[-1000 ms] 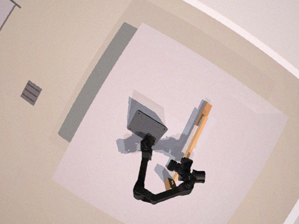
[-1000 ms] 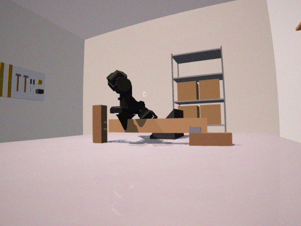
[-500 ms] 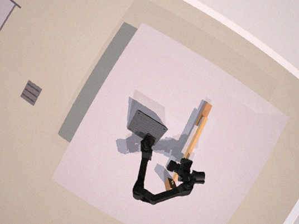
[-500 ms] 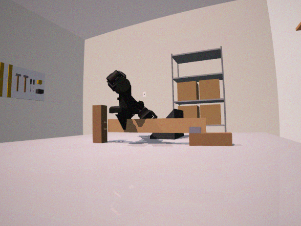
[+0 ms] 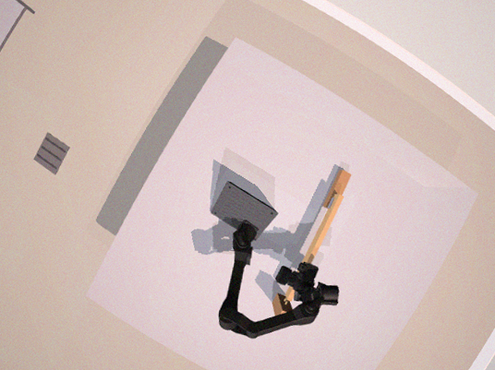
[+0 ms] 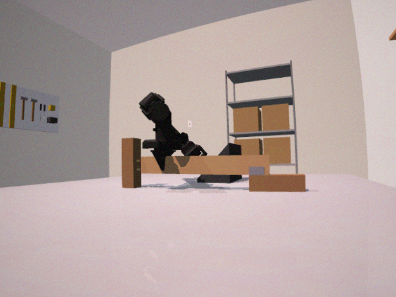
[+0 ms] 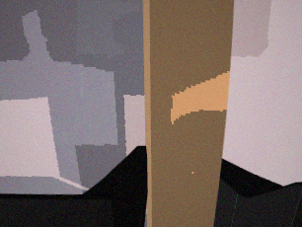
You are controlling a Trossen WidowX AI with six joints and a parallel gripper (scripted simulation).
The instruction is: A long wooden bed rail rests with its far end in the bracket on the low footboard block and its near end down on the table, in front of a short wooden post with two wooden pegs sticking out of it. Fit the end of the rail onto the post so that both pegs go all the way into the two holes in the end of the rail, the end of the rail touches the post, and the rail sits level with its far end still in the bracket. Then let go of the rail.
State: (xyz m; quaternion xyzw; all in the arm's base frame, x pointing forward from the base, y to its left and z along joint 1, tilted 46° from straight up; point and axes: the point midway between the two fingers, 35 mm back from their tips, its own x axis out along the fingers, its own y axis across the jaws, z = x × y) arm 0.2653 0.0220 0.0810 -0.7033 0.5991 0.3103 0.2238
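The long wooden rail (image 5: 324,232) (image 6: 218,164) (image 7: 189,44) looks level and raised off the table. My gripper (image 5: 300,280) (image 6: 162,166) (image 7: 165,154) is shut on it near the post end, one finger on each side. The upright wooden post (image 5: 278,305) (image 6: 128,163) stands close to the rail's end. Its pegs (image 5: 286,301) (image 6: 138,161) show beside that end, so they are not fully in; the holes are hidden. The rail's far end is at the grey bracket (image 6: 256,170) on the footboard block (image 5: 344,180) (image 6: 283,183); whether it is fully seated I cannot tell.
The arm's base plate (image 5: 243,207) is on the table left of the rail in the top view. The arm bends around past the post. Shelving with boxes (image 6: 276,117) and a tool board (image 6: 38,112) are in the background.
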